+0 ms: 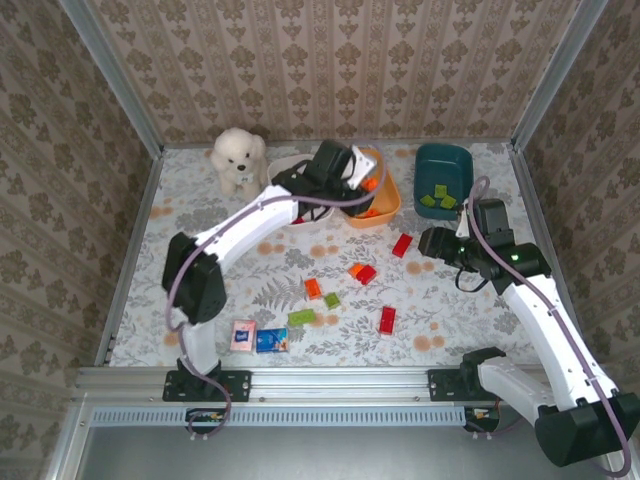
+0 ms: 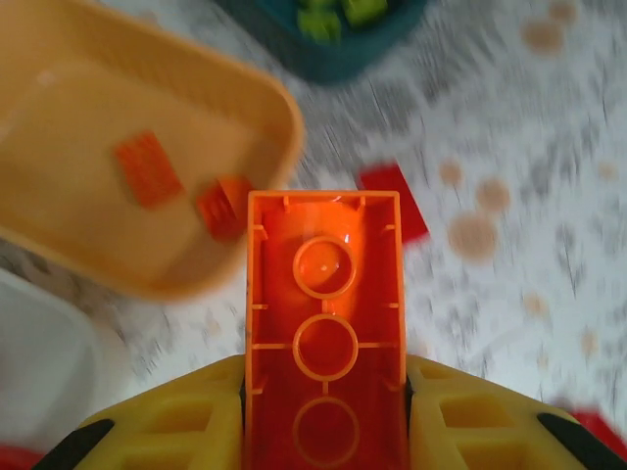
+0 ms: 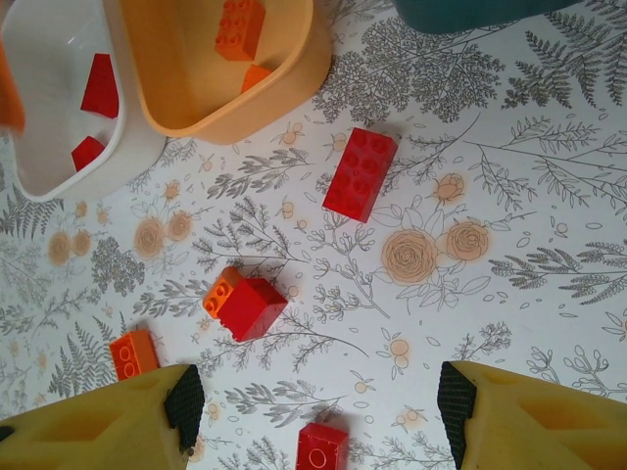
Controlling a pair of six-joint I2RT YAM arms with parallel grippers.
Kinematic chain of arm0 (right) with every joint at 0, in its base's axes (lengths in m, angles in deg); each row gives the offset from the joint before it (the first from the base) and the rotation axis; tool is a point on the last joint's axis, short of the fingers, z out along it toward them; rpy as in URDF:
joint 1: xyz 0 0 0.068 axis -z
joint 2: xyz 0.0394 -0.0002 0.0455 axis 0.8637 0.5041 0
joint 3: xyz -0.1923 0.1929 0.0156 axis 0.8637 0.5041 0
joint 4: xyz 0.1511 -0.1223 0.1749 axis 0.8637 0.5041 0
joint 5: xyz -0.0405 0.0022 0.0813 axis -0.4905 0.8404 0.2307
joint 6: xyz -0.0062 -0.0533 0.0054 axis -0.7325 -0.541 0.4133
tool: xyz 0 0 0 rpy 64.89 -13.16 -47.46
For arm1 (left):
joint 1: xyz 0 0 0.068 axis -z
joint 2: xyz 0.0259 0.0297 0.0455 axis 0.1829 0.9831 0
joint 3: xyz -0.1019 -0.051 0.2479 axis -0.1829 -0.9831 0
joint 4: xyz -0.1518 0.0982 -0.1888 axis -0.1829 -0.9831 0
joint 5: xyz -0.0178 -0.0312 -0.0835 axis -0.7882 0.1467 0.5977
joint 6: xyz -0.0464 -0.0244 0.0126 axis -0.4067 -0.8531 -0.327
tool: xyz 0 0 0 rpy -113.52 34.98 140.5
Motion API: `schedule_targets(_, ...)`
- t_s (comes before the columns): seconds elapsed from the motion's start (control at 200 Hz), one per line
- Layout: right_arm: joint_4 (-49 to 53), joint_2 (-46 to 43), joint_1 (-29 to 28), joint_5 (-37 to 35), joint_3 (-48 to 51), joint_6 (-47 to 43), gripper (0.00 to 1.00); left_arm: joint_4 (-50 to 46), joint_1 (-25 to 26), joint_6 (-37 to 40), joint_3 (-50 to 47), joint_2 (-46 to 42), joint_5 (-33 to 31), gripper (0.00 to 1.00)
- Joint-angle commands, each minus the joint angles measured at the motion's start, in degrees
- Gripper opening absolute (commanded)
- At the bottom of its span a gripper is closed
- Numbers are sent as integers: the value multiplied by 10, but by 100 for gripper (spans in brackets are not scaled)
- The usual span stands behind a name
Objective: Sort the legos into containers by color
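Your left fingers [image 2: 470, 421] are clamped on an orange brick [image 2: 323, 323]. One yellow finger presses each long side, and the brick's hollow underside faces the wrist camera. From above, that arm reaches across to the orange tray [image 1: 392, 205] at the back of the desk [image 1: 200, 200]. In the wrist view, the brick's free end lines up with the tray's rim, and two orange bricks [image 2: 147, 168] already lie inside.

Your right fingers [image 3: 539, 421] stand wide apart with nothing between them and touch nothing. They hang above the desk, and a red brick [image 3: 321, 448] lies on the cloth below the gap.

Ahead of those fingers a second red brick [image 3: 361, 173] lies flat. A red brick joined to a small orange one [image 3: 245, 304] sits to its left, and a single orange brick [image 3: 132, 352] lies near the left finger. Two lime green bricks [image 1: 331, 299] lie further left on the desk.

The white tray [image 3: 127, 147] touches the orange tray's left side and holds red pieces [image 3: 101, 86]. The dark teal tray [image 1: 445, 160] stands to the right of the orange one and holds green bricks [image 1: 437, 197].
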Motion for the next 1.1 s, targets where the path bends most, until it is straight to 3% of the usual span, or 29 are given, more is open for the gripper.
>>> schedule_targets(0.0,-11,6,-2,14,-23,1,67,-19,-38,-91,102,114,-4,23)
schedule_targets(0.255,-3,5,-2,25,-23,7,67,-13,-78,-175,351,320,-28,24)
schedule_targets(0.515,13,-4,-2,30,-10,10,68,7,-83,-236,392,394,1,34)
schedule_targets(0.615,16,5,-1,27,-16,10,68,4,-84,-258,380,395,18,41)
schedule_targets(0.82,16,37,-4,28,-42,-15,68,0,-89,-263,377,353,19,64)
schedule_targets(0.965,15,61,-20,19,-59,-41,68,3,-97,-276,368,293,21,66)
schedule_targets(1.095,18,94,-58,2,-85,-73,68,39,-111,-299,294,198,25,67)
